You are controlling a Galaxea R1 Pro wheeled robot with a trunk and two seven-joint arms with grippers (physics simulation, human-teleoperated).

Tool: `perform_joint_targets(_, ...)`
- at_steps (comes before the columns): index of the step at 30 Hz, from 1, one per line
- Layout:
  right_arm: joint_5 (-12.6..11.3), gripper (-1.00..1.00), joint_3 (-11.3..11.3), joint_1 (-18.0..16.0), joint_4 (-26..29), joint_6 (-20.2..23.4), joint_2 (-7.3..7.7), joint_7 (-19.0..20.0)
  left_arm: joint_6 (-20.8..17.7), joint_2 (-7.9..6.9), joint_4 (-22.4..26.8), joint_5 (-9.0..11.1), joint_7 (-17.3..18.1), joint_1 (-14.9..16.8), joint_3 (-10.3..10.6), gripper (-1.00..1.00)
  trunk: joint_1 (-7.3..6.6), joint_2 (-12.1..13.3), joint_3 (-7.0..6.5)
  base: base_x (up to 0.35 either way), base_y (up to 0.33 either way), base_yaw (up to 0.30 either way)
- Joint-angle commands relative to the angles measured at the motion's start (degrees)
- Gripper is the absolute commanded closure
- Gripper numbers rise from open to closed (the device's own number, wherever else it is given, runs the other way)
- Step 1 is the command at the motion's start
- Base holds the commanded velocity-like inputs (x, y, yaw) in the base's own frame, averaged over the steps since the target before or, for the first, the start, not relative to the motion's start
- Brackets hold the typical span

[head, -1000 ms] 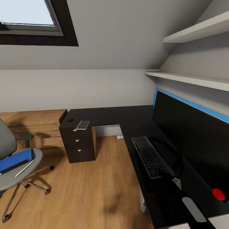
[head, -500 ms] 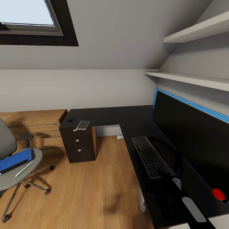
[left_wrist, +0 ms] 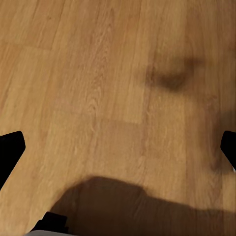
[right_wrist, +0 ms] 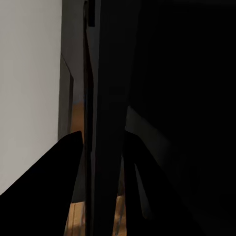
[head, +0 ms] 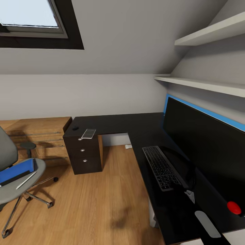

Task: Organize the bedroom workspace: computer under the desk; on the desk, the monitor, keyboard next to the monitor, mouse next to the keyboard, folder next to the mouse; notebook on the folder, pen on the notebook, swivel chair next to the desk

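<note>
The glossy black L-shaped desk (head: 115, 121) runs along the back wall and down the right side. On its right part stands the wide black monitor (head: 204, 149), with the dark keyboard (head: 161, 168) lying in front of it. The small black mouse (head: 75, 128) rests on the desk's far left end. At the left, the grey swivel chair (head: 25, 190) carries the blue folder (head: 15, 170), with the black notebook (head: 13, 177) and the pale pen (head: 26, 180) on it. My left gripper (left_wrist: 118, 147) hangs open above bare floor. My right gripper (right_wrist: 104, 189) has its fingers (right_wrist: 64, 187) close on either side of a thin dark panel.
A drawer unit (head: 83, 154) with silver knobs sits under the desk's left end, a small pale flat item (head: 88, 133) on top. A light wooden dresser (head: 41, 136) stands behind the chair. Two white shelves (head: 204, 85) hang above the monitor. Wooden floor (head: 92, 204) lies between chair and desk.
The keyboard has shifted very slightly toward the monitor. Nothing else has visibly moved.
</note>
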State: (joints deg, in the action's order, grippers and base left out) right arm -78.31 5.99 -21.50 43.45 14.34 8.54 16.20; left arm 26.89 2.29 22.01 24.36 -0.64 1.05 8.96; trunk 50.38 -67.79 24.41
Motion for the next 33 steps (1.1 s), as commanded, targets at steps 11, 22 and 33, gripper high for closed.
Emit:
perform_joint_targets(11,-0.4,1.00,0.2,0.0,-0.1,0.3,-0.01,0.2,0.3,-0.09,-0.1,0.6,-0.1,0.0,0.4,-1.00,0.67,-1.3,0.60,0.000,0.000,0.000)
perform_joint_targets(22,-0.4,1.00,0.2,0.0,0.0,0.3,-0.01,0.2,0.3,-0.08,0.0,0.6,-0.1,0.1,0.4,-1.00,0.67,-1.3,0.60,0.000,0.000,0.000)
perform_joint_targets(33,-0.4,1.00,0.2,0.0,0.0,0.3,-0.01,0.2,0.4,-0.06,-0.1,0.6,-0.1,0.0,0.4,-1.00,1.76,-3.3,1.50,0.000,0.000,0.000)
